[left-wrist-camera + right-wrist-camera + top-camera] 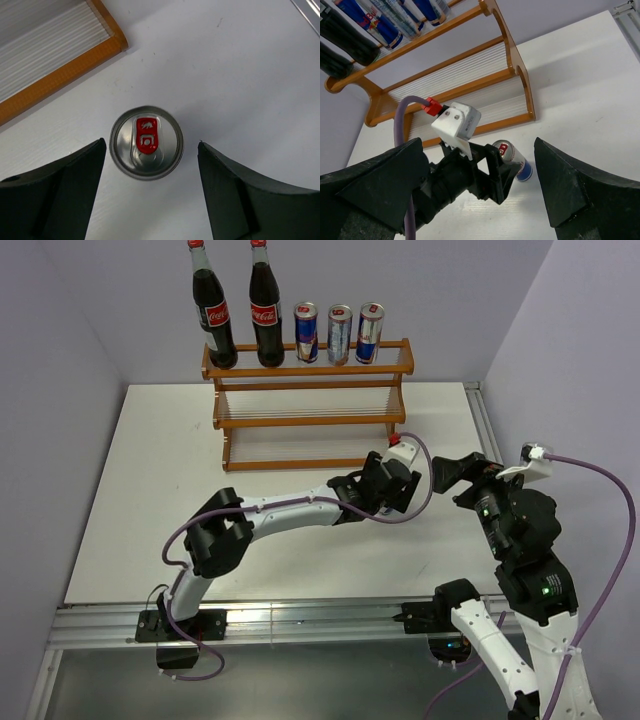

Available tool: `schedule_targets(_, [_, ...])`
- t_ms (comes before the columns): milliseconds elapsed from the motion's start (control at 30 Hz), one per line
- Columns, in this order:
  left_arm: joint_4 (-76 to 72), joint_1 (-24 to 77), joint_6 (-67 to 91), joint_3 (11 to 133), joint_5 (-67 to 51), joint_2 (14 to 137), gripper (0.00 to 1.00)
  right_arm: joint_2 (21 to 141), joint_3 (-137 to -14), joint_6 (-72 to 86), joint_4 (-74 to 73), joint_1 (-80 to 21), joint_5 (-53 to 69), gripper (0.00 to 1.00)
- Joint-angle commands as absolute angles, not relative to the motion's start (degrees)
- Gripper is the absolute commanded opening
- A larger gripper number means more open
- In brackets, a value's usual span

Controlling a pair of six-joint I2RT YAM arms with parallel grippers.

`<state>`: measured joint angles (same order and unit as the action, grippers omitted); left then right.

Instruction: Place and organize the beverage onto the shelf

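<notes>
The wooden shelf (305, 422) stands at the back of the table. Two cola bottles (213, 315) and three cans (340, 334) stand in a row on its top tier. A fourth can (146, 142) stands upright on the table just in front of the shelf's right bottom corner (65, 75). My left gripper (151, 146) hovers straight above this can, open, jaws either side of its top and not touching it. The can (514, 159) also shows in the right wrist view under the left gripper (490, 172). My right gripper (479, 142) is open and empty, to the right.
In the top view the left gripper (378, 485) hides the fourth can and the right gripper (447, 472) is close beside it. A metal rail (480, 420) runs along the table's right edge. The shelf's two lower tiers (455, 80) hold nothing.
</notes>
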<state>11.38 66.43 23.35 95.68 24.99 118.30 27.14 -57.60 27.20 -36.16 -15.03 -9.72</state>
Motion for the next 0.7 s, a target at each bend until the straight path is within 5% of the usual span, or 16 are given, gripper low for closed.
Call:
schedule_targets(0, [8.61, 66.45, 21.53, 100.1, 26.01, 120.23, 0.8, 27.07, -57.04, 27.6, -33.4, -14.94, -6.16, 1.0])
schedule_targets(167, [7.39, 65.66, 21.53, 100.81, 25.14, 121.55, 0.73, 26.81, -56.08, 26.55, -32.87, -14.94, -3.96, 1.0])
schedule_targets(333, [8.79, 65.21, 21.88, 101.34, 25.57, 121.12, 0.4, 25.84, -55.29, 25.75, -32.08, -15.03, -2.82, 1.0])
schedule_targets(500, [8.52, 65.13, 22.85, 96.95, 29.26, 116.29, 0.21, 24.44, -52.22, 24.17, -29.01, -14.94, -0.27, 1.0])
schedule_targets(600, [9.92, 64.6, 24.07, 93.61, 30.67, 109.98, 0.01, 23.64, -49.93, 24.61, -25.94, -14.94, 1.49, 1.0])
schedule_targets(667, [11.42, 63.9, 25.13, 91.42, 30.06, 107.15, 0.0, 23.55, -48.7, 25.13, -24.62, -14.94, 2.8, 1.0])
